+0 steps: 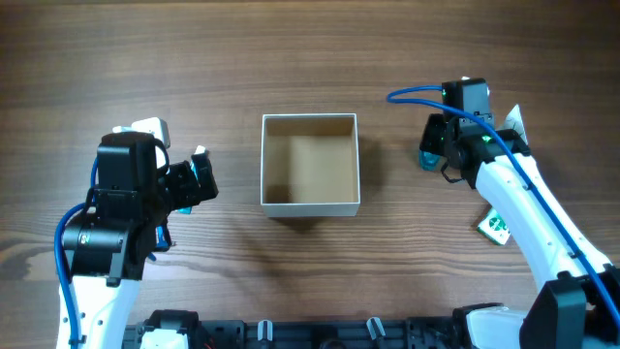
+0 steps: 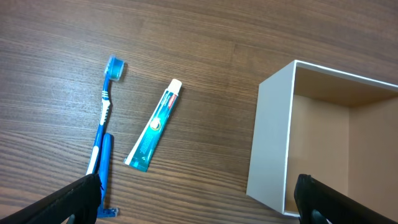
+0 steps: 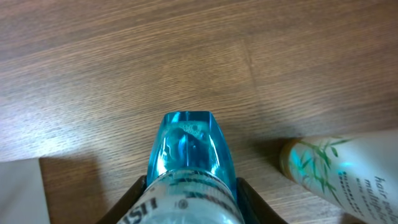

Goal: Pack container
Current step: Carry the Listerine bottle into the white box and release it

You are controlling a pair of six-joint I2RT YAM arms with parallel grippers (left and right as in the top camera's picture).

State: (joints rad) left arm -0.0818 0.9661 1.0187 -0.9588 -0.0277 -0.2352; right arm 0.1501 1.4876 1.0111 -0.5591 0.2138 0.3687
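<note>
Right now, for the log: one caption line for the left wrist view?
Open left gripper hovering over a blue toothbrush and a toothpaste tube on the table, beside the white-walled container.

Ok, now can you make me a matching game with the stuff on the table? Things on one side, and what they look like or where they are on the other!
Things:
1. toothbrush
2. box
3. bottle
4. toothpaste

Clues:
A. held in the right gripper, clear blue cap
B. white walls, tan inside
C. long, thin, blue and white, lying on the table
D. teal tube with a white cap, lying on the table

Pairs: 1-C, 2-B, 3-A, 4-D
</note>
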